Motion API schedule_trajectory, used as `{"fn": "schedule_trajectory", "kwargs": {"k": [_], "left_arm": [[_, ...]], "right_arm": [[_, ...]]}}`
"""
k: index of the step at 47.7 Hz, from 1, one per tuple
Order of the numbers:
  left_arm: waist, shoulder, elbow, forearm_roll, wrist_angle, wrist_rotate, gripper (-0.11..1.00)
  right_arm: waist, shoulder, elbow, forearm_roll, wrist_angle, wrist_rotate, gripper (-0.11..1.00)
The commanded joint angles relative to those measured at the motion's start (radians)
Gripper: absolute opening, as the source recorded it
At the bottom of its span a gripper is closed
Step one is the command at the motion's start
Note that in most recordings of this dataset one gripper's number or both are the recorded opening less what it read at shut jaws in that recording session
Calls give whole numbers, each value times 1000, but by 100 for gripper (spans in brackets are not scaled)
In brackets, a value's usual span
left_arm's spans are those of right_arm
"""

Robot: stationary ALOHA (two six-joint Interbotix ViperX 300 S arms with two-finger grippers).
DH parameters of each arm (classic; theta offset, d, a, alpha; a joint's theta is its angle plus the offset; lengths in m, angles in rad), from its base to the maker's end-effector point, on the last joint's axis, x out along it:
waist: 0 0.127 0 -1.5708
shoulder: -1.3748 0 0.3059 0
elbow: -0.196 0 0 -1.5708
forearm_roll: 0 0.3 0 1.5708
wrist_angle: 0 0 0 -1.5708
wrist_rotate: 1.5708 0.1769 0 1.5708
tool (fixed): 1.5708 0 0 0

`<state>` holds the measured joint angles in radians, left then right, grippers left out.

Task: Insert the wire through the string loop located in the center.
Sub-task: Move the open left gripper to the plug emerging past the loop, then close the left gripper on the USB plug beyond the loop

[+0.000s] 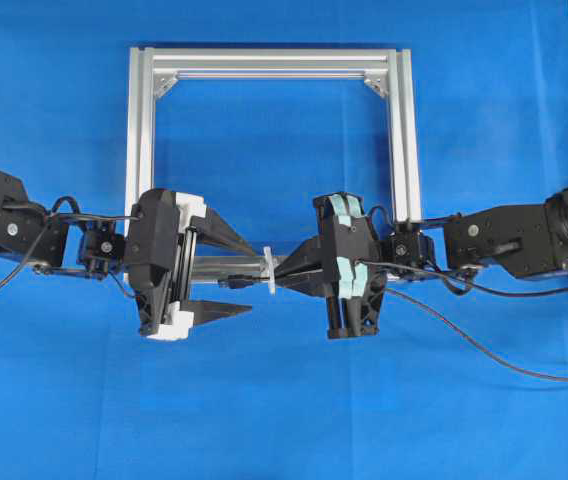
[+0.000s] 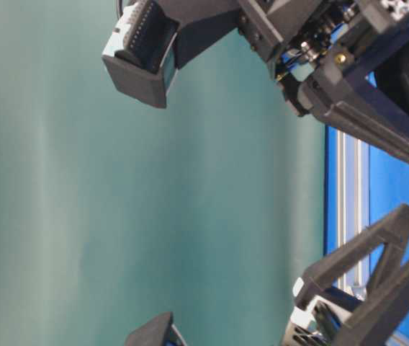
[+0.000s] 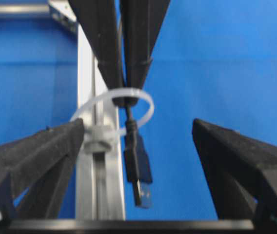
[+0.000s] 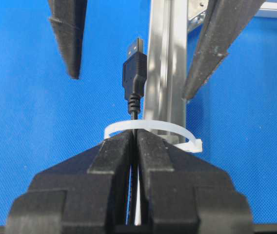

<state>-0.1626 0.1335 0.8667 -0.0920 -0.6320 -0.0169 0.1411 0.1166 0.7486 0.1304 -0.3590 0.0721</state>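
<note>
Right gripper [image 4: 134, 139] clenches the wire [image 4: 134, 78] through the string loop [image 4: 150, 129] (apparently beside frame bar [image 4: 168, 63]); left gripper [image 3: 138, 141] released.

A thin black wire [image 4: 134, 78] ending in a dark USB-style plug with a metallic tip passes through the string loop [image 4: 150, 130], a narrow white ring standing upright beside a silver frame bar. The plug has cleared the ring and juts out level on its far side, unsupported at the tip, while the cable behind it runs back through the loop. From overhead, the loop [image 1: 269, 283] reads as a small white sliver at centre.
</note>
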Motion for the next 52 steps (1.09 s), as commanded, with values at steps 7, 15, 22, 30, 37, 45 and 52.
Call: {"fn": "schedule_trajectory", "kwargs": {"k": [7,15,22,30,37,45,52], "left_arm": [[14,-31,-11,0,8,0,89],[17,-29,-15,2,8,0,89],[17,-29,-17,2,9,0,89],[18,-28,-18,2,18,0,89],[32,-26,-26,2,109,0,89],[44,-21,-40,2,189,0,89],[46,-20,-46,0,196,0,89]], "right_arm": [[3,-12,-14,3,-9,-2,-1],[3,-12,-12,3,-9,-2,-1],[3,-12,-12,3,-9,-2,-1],[3,-12,-12,3,-9,-2,-1],[5,-12,-12,3,-9,-2,-1],[6,-12,-14,3,-9,0,-1],[6,-12,-14,3,-9,-2,-1]]}}
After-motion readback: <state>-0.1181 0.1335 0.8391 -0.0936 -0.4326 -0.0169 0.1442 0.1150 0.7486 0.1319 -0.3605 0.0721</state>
